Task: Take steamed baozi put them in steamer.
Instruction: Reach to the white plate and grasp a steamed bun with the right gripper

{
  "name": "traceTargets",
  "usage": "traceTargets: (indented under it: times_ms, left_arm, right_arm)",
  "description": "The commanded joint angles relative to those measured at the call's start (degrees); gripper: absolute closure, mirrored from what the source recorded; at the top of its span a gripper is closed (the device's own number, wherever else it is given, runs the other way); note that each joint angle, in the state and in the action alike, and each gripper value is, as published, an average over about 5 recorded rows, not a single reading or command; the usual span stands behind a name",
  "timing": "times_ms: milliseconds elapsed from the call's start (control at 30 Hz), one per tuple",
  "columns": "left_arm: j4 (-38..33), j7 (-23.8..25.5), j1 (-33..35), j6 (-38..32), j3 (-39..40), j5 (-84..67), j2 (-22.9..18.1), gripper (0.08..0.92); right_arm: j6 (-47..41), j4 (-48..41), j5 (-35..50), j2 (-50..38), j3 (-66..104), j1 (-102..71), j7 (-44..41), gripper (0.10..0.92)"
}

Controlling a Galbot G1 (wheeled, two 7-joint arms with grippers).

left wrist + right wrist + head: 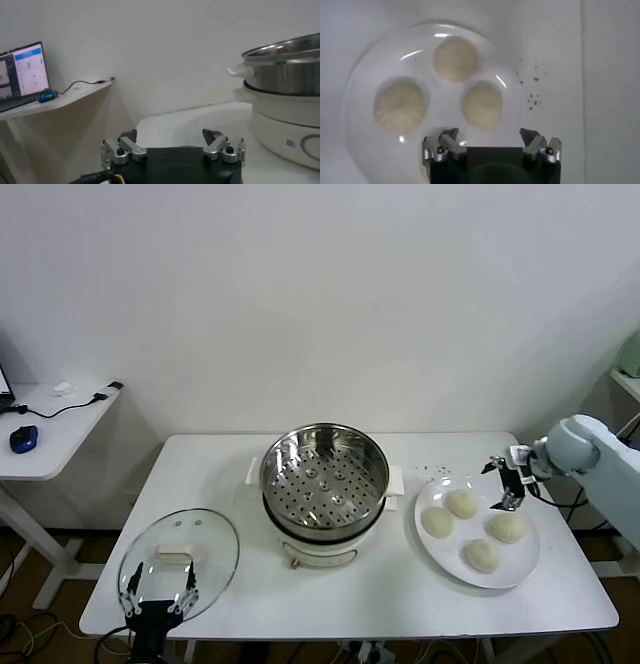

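step: first pick | right gripper (510,484) jaws apart above plate (432,542) | centre over nearest baozi (508,527), descend straight, close gently | left gripper (158,597) apart, idle

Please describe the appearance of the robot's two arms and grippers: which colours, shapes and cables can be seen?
The right gripper is black with silver metal fingers, on a rounded pale blue-grey arm with thin dark cables beside it. The left gripper is also black, with silver bolted finger links and a yellow cable at its base.
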Motion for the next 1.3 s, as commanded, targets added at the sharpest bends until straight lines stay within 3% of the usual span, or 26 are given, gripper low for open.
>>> traceTargets:
  times_ms: [33, 500, 1033, 1300]
  left_arm:
    - [0.32, -0.21, 0.00, 0.10, -0.12, -0.12, 0.07, 0.177]
    - [1.90, -0.21, -0.43, 0.13, -0.80, 0.21, 0.24, 0.177]
    - [2.77, -0.42, -0.05, -0.28, -1.19, 0.29, 0.22, 0.177]
    - [2.92, -0.45, 0.12, -0.50, -1.32, -0.50, 0.45, 0.177]
  right_arm:
    - [1.14, -8.20, -1.73, 5.77, -15.18, 11.85, -3.91, 0.203]
    - [1.55, -17.57, -3.56, 13.39, -3.54, 0.71, -0.26, 0.203]
    - [1.83, -20.65, -4.48, 16.28, -0.57, -0.05, -1.22, 0.204]
    - [1.65, -20.52, -3.97, 16.41, -1.01, 0.31, -2.09, 0.307]
